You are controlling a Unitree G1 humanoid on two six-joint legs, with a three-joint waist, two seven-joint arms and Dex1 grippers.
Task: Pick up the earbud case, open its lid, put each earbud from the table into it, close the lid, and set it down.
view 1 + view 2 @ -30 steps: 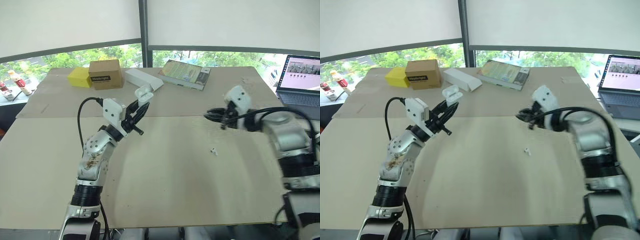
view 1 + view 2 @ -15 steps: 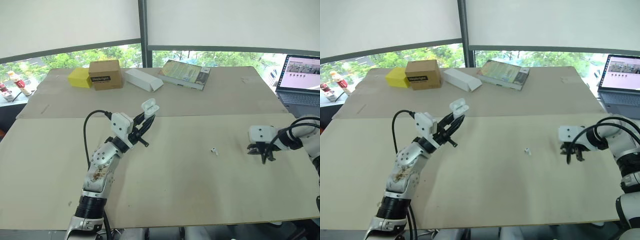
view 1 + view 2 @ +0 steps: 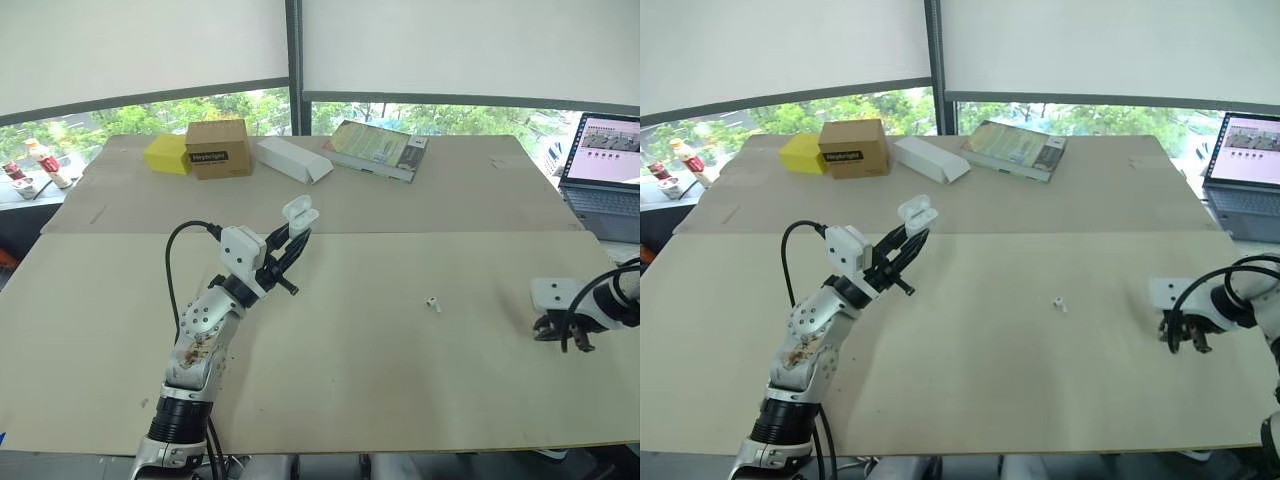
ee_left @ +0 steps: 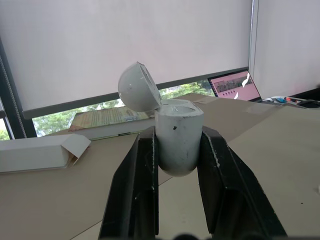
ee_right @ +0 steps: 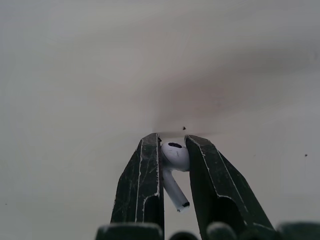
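White and rounded, the plastic earbud case (image 4: 178, 142) sits clamped between our left jaws, lid hinged open, raised above the tan board bench (image 3: 350, 390) left of centre in the head view. Our right jaws, low at that frame's right edge, are closed on a small white stemmed earbud (image 5: 175, 156). A second white earbud (image 3: 431, 302) lies on the bench right of centre, between both arms.

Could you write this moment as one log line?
left tool holds earbud case, lid open | right tool pinches earbud | second earbud on table
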